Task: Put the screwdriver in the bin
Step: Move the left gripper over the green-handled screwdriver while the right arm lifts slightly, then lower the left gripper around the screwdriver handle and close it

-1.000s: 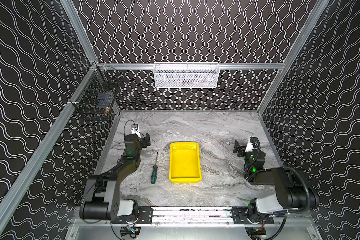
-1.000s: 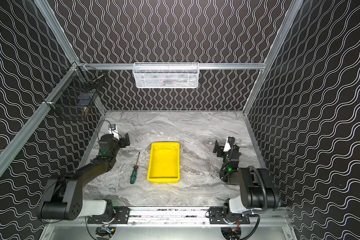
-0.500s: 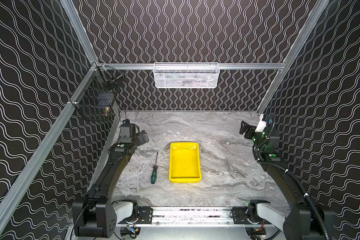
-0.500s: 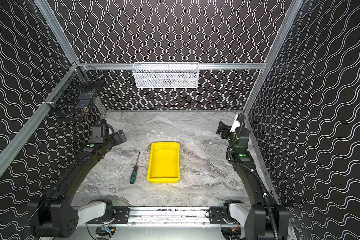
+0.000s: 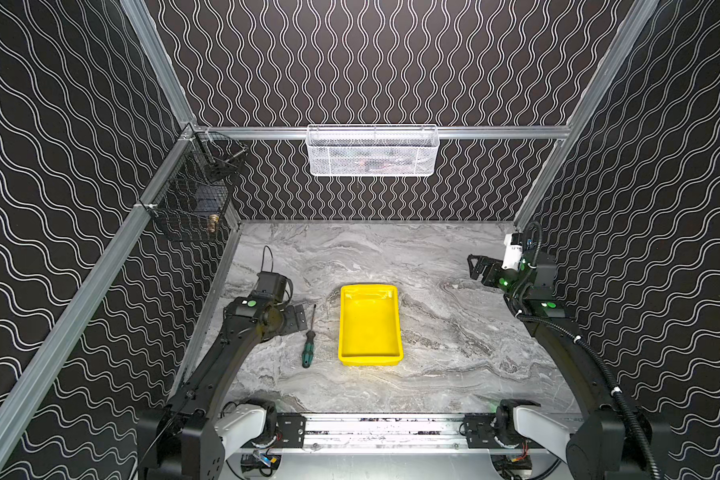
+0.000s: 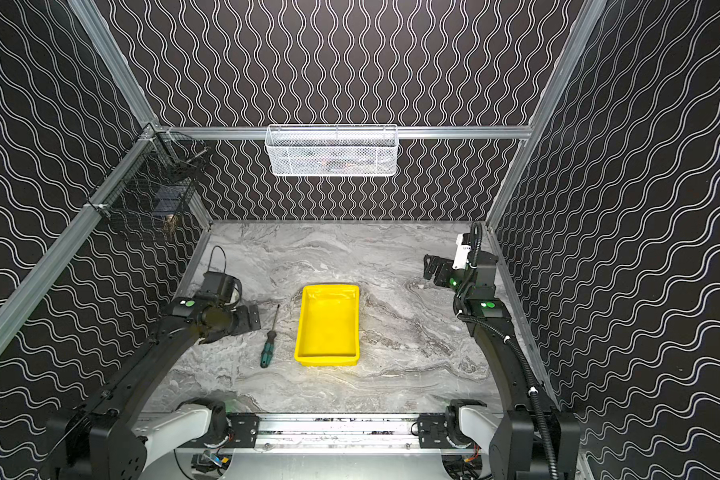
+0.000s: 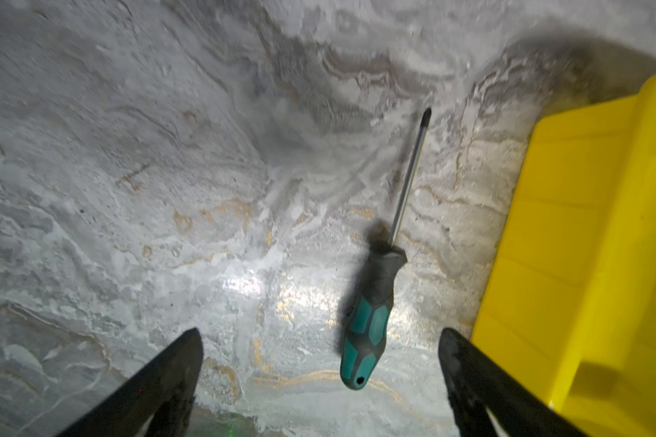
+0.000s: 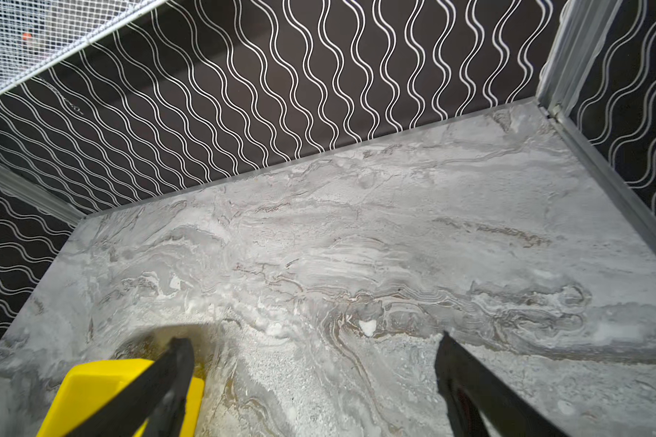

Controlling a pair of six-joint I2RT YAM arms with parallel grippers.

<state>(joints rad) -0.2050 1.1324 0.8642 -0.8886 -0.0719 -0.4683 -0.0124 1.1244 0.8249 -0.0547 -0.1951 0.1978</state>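
One screwdriver (image 5: 307, 352) is recorded flat on the counter (image 5: 433, 332), just beside one yellow bin (image 5: 368, 328), outside it; two hands are counted, left hand (image 7: 320, 333) and right hand (image 8: 313, 344), both spread wide, empty.

No text, label, brand, number or sign can be read anywhere in these views. The nearest thing to lettering is a few tiny dark marks on the small white block (image 6: 463, 249) fixed at the wrist of the right arm (image 6: 495, 332). It sits well to the right of the shallow bright yellow rectangular plastic bin (image 6: 327, 360) and farther back. The marks show in both top views, on the block (image 5: 512, 253) to the right of the bin (image 5: 370, 360), but they are too small to make out.
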